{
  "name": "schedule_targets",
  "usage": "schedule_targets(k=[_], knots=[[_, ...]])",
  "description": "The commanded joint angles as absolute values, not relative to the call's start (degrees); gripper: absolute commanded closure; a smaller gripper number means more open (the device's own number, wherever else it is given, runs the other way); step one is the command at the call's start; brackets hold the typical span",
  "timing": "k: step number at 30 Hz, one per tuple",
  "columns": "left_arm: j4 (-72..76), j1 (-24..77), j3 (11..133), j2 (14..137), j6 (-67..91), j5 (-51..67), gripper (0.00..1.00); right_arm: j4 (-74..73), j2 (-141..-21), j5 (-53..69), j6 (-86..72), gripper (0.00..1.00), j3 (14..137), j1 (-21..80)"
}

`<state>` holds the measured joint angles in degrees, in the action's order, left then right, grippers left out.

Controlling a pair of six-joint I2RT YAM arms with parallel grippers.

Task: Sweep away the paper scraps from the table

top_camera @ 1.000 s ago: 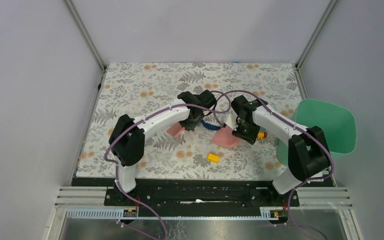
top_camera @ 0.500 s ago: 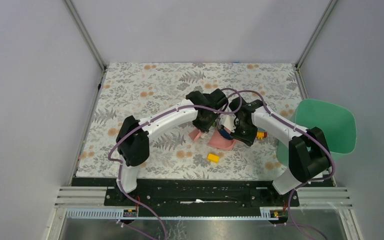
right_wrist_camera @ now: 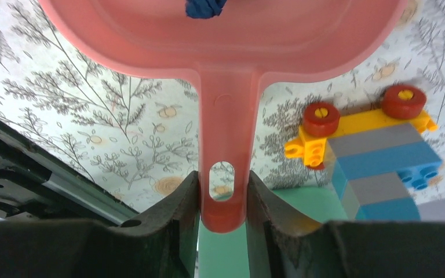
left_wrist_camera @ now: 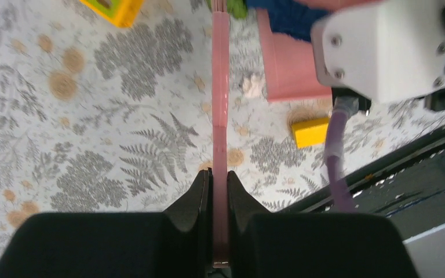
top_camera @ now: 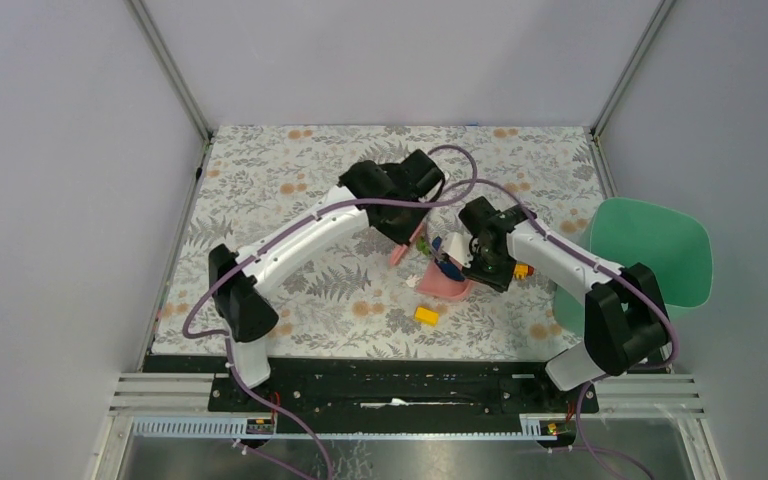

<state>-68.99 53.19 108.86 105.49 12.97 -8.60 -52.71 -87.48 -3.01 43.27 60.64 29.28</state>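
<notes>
Grey walls close in a table (top_camera: 290,190) printed with fern leaves and orange flowers, and a green tray (top_camera: 650,250) overhangs its right edge. Both arms meet near the table's middle.

The left gripper (left_wrist_camera: 220,180) is clenched on a thin pink brush (left_wrist_camera: 220,104). The wrist view shows the brush edge-on, with both fingers pressed flat against it. The right gripper (right_wrist_camera: 223,186) grasps the handle of a pink dustpan (right_wrist_camera: 220,52), its 2 fingers on either side of the handle at the hanging hole.

The paper scraps (top_camera: 448,256) sit in a small cluster at the dustpan, just ahead of the right gripper and just right of the brush. 1 dark blue scrap (right_wrist_camera: 205,7) lies inside the pan, straight out from the right gripper beyond the handle. 1 white scrap (left_wrist_camera: 254,86) lies on the table between the brush and the pan's edge, just beside both, ahead and to the right of the left gripper.

1 yellow block (top_camera: 426,315) rests on the table near the pan's near side. A block car (right_wrist_camera: 371,145) with red wheels stands on the table just right of the handle.
</notes>
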Motion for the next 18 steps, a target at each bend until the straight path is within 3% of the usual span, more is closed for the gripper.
schedule_targets(k=[1, 8, 18], knots=[[-66.1, 51.7, 117.6, 105.1, 9.1, -10.6, 1.0, -55.2, -85.3, -9.7, 40.4, 1.0, 58.4, 29.7], [-67.7, 51.1, 131.1, 119.5, 4.1, -15.2, 1.0, -58.1, -83.1, -12.5, 37.6, 1.0, 57.1, 29.7], [-67.1, 49.4, 127.9, 126.7, 2.2, -10.1, 1.0, -55.9, -82.7, -11.4, 34.9, 1.0, 54.0, 29.7]])
